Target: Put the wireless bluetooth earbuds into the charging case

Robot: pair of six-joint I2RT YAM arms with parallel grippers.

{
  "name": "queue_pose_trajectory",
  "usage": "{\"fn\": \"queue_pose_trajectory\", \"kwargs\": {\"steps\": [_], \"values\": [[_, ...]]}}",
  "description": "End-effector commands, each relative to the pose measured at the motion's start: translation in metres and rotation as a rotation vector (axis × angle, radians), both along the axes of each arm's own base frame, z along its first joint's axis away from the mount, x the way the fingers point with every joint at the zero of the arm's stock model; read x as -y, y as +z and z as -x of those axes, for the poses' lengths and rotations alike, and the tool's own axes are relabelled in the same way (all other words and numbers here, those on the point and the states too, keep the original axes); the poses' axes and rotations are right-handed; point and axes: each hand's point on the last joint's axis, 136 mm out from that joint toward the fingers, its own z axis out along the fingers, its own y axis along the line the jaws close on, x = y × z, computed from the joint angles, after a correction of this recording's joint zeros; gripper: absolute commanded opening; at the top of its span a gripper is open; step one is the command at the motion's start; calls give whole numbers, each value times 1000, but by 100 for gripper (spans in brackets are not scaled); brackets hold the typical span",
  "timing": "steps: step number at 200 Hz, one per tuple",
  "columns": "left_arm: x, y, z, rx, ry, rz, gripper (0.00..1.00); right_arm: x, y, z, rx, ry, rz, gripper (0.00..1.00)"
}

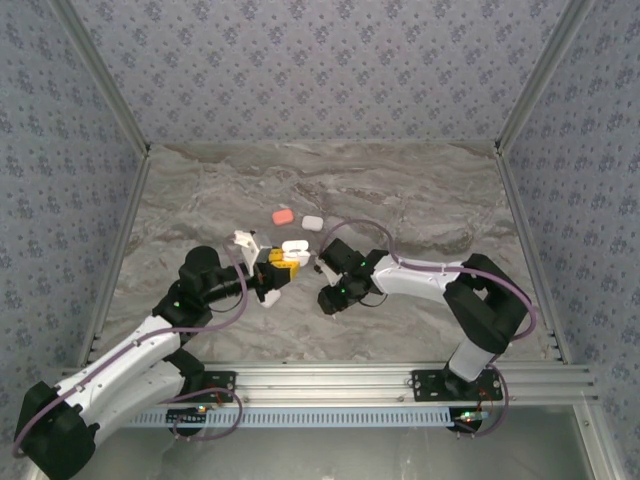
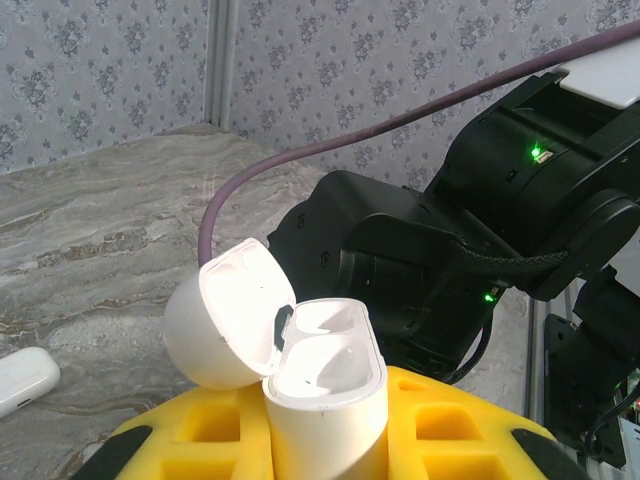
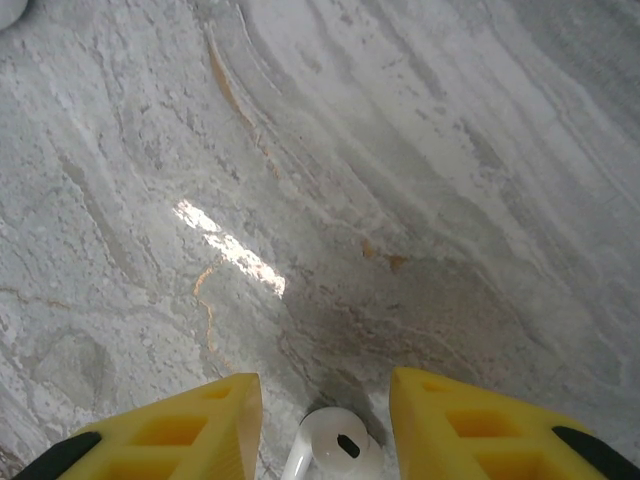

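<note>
— Starting from above, what is gripped?
— An open white charging case (image 1: 294, 250) is held by the left gripper (image 1: 280, 265) near the middle of the marble table (image 1: 420, 200); a coral case (image 1: 283, 216) and a white case (image 1: 313, 223) are laid just beyond it.
— And from the left wrist?
— The charging case is clamped between the yellow fingers (image 2: 215, 425), its lid (image 2: 230, 320) hinged open to one side.
— From the right wrist?
— One white earbud (image 3: 335, 450) is seen lying on the table between the parted fingers of the right gripper (image 3: 322, 400); a gap is left on one side, and contact on the other cannot be told.
</note>
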Motion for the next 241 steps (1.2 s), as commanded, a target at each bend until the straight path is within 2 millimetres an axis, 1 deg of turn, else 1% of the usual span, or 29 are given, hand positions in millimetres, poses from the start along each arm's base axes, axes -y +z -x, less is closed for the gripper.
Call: {"fn": "queue_pose_trajectory", "kwargs": {"steps": [1,28,55,109,150,167,194,241], "values": [[0,10,1,47,1,12,0,3,-4,10,-44,36,35,40],[0,9,1,43,3,10,0,8,-6,15,-59,46,56,40],[0,9,0,42,2,9,0,9,-6,18,-66,51,58,37],[1,9,-1,37,4,8,0,-2,-2,28,-100,85,1,35],[1,7,-1,32,3,6,0,0,-2,32,-103,89,18,35],[1,7,-1,32,3,5,0,1,0,29,-85,85,21,36],[2,6,-2,26,1,4,0,3,3,19,-30,76,36,37],[2,6,-2,24,4,3,0,0,-8,17,-35,84,57,37]]}}
